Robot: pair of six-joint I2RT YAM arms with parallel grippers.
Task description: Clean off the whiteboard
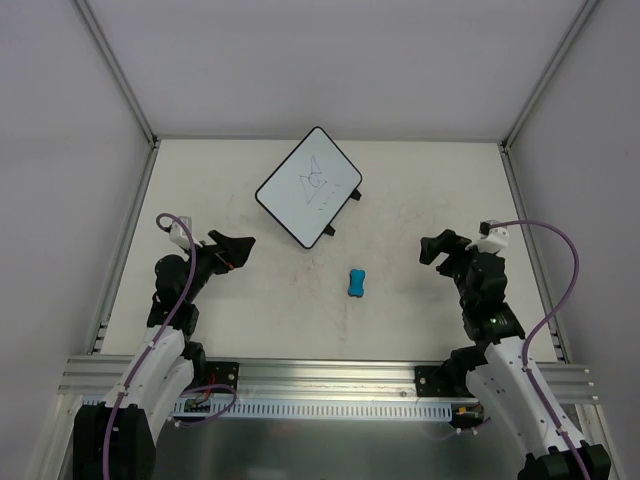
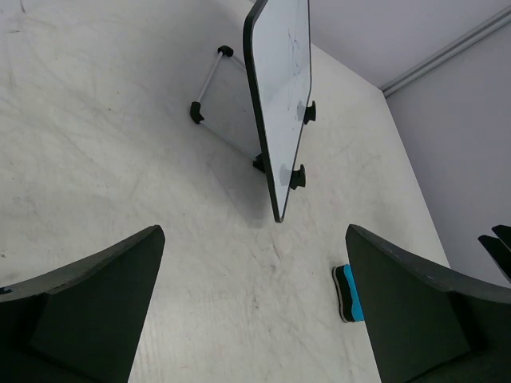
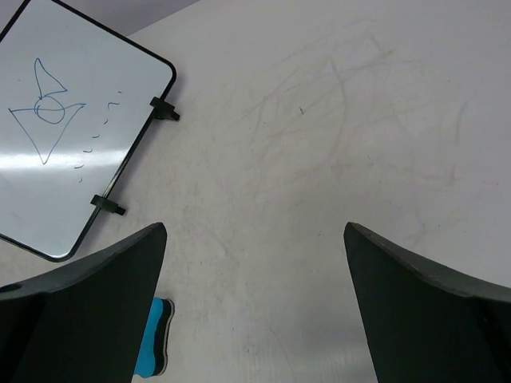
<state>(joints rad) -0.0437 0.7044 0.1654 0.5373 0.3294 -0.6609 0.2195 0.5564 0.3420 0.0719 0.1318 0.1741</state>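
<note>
On table (image 1: 200,200), glossy rounded-corner whiteboard (image 1: 308,187)

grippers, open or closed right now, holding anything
left gripper: open, holding nothing
right gripper: open, holding nothing

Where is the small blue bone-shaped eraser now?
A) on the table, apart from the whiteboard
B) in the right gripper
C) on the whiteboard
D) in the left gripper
A: the small blue bone-shaped eraser lies on the white table, apart from the flat white black-rimmed whiteboard.
</note>
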